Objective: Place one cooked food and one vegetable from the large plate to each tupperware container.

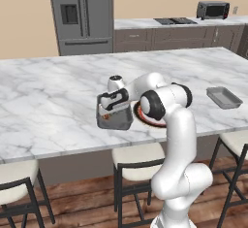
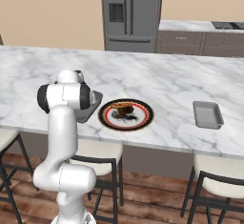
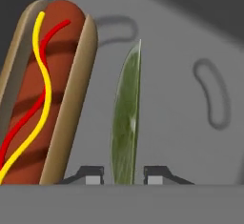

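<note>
My gripper [image 3: 124,175] hangs just over the floor of the left tupperware container [image 3: 190,51], which is a dark-grey tray [image 1: 127,123] at the counter's near edge. A hot dog [image 3: 43,94] with red and yellow sauce lies inside it. A thin green vegetable [image 3: 126,123] stands on edge between my fingertips, with a slim gap on each side; the jaws are slightly open. From the left base view the gripper [image 1: 108,114] sits low in the tray. The large plate [image 2: 107,116] lies just to the right with a brown food piece [image 2: 125,108] on it. The second tupperware container [image 2: 208,114] lies further right.
The marble island's [image 1: 48,101] near edge runs just below the tray and plate. Stools [image 1: 138,161] stand under that edge. A fridge [image 1: 82,13] and a toaster oven [image 1: 213,9] stand along the back wall.
</note>
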